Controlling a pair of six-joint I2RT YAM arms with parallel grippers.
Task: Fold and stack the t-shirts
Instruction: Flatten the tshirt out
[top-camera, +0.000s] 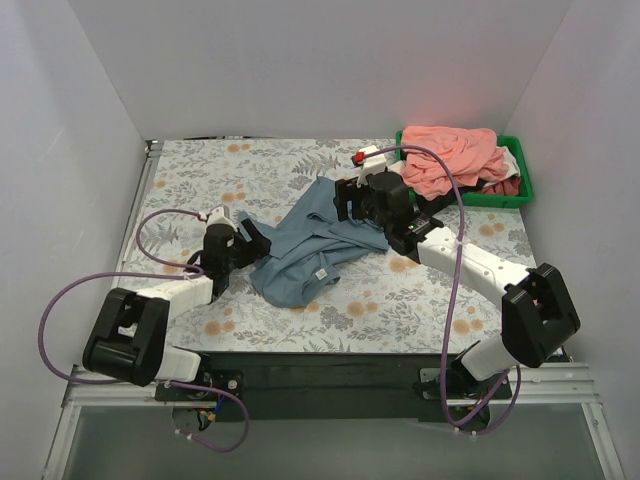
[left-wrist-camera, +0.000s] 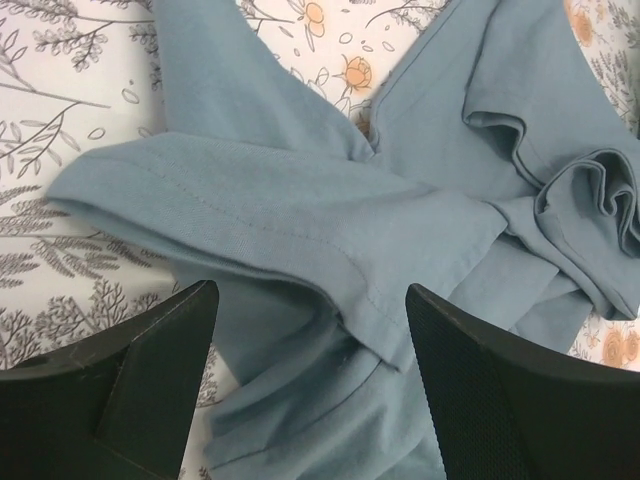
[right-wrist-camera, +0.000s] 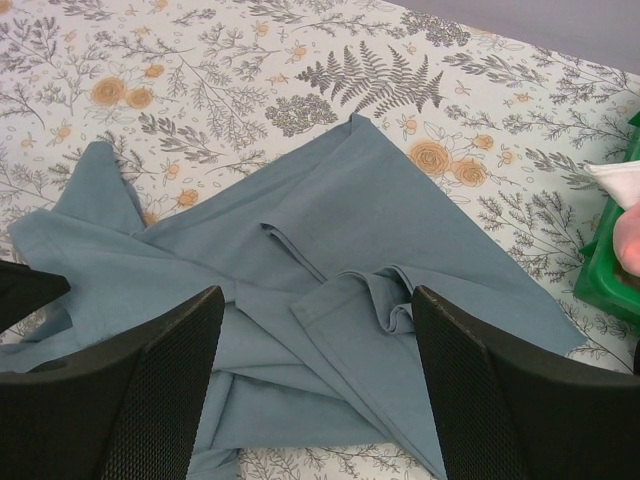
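Observation:
A dusty grey-blue t-shirt (top-camera: 315, 245) lies crumpled in the middle of the table, with folds and a white tag showing. My left gripper (top-camera: 243, 245) is open at its left edge; in the left wrist view the shirt (left-wrist-camera: 330, 210) lies between and beyond my open fingers (left-wrist-camera: 150, 370). My right gripper (top-camera: 352, 205) is open above the shirt's right side; in the right wrist view the shirt (right-wrist-camera: 340, 260) lies flat with a folded sleeve between the fingers (right-wrist-camera: 470, 390). Salmon-pink shirts (top-camera: 450, 158) sit piled in a green bin.
The green bin (top-camera: 522, 185) stands at the back right corner, also holding white and dark pieces; its edge shows in the right wrist view (right-wrist-camera: 610, 280). The grey floral table cover (top-camera: 200, 170) spreads under everything. White walls enclose the table on three sides.

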